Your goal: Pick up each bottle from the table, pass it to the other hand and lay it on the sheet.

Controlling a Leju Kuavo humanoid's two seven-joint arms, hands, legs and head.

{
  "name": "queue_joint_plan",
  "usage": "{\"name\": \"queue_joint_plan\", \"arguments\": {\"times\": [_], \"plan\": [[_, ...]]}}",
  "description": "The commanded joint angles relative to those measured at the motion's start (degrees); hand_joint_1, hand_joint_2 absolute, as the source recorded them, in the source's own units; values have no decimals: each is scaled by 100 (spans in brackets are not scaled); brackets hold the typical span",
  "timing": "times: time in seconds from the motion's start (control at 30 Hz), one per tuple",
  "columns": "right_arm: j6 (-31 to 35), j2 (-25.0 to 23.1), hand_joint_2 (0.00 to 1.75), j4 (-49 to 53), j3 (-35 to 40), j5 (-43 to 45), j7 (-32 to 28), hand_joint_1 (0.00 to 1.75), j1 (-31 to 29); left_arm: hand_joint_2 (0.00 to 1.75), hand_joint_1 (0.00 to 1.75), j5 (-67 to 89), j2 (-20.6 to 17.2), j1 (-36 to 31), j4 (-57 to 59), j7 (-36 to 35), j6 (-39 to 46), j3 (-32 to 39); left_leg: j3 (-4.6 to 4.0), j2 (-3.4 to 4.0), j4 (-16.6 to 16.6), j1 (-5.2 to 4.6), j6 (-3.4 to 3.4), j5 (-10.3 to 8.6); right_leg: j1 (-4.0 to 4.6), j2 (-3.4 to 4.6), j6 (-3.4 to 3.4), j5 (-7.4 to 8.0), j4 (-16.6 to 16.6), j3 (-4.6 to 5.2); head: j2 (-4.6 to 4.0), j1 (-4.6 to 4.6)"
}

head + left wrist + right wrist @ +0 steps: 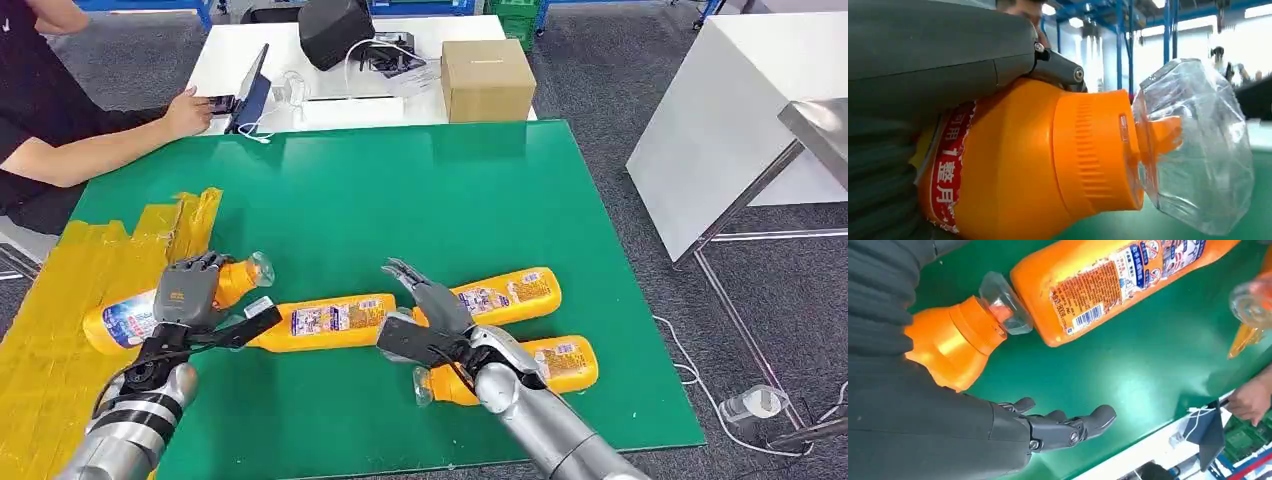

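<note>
Left robot hand point(190, 290) grips bottle point(120, 322), hiding label; right robot hand point(425, 300) spread.

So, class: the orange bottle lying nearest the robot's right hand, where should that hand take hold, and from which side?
Grip the nearest bottle around its wide labelled body, coming down from above. It lies flat on the green mat, so its sides are free, and the clear-capped neck is narrow and tapered. The right hand, open, already hovers just above.
</note>
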State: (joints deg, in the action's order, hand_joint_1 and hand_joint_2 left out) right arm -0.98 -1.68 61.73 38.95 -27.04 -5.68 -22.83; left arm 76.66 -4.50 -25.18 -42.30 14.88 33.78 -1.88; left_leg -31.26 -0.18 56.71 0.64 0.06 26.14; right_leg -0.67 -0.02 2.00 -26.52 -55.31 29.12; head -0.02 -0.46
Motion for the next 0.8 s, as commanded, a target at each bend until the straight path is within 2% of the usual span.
{"name": "queue_joint_plan", "arguments": {"times": [0.03,0.07,0.17,0.2,0.27,0.5,0.63,0.8], "plan": [[-207,-277,175,-1114,601,153,50,0,-944,175,152,-1140,-576,-798,1535,1153,-1766,-244,-7,23,8,5,-1,2,6,22,-8,5,-9,14,0,2],[-258,-313,175,-1184,657,192,19,0,-1024,175,0,-1423,-701,-841,1584,1433,-2165,-185,-4,26,8,5,-2,2,7,25,-10,4,-10,13,0,0],[-301,-374,175,-1293,767,255,-7,0,-1142,175,0,-1779,-926,-846,1563,1698,-2634,-175,7,23,0,1,-4,-1,1,20,-10,5,-13,6,0,-2],[-318,-402,175,-1334,794,269,-10,0,-1186,0,0,-1836,-1002,-887,1593,1717,-2767,-183,9,31,-2,2,-5,-3,3,27,-13,9,-13,10,0,0],[-378,-497,175,-1476,895,311,-40,0,-1314,0,0,-2299,-1118,-879,1549,2062,-3220,16,14,27,1,0,-4,0,1,23,-8,4,-29,11,0,0],[-455,-800,175,-1952,1241,352,-45,0,-1606,0,0,-3222,-1196,-640,1212,2512,-3759,318,10,29,4,10,-14,-8,12,24,-17,5,-41,21,0,2],[-447,-848,175,-2004,1277,349,-46,0,-1617,0,0,-3348,-1198,-551,1094,2512,-3791,282,13,15,-1,1,-13,-9,2,14,-6,0,-45,16,0,2],[-488,-1071,175,-2378,1468,307,-32,0,-1731,0,0,-4422,-1186,-405,520,2512,-4168,52,8,20,1,6,-11,-11,8,17,-12,5,-41,19,0,0]]}}
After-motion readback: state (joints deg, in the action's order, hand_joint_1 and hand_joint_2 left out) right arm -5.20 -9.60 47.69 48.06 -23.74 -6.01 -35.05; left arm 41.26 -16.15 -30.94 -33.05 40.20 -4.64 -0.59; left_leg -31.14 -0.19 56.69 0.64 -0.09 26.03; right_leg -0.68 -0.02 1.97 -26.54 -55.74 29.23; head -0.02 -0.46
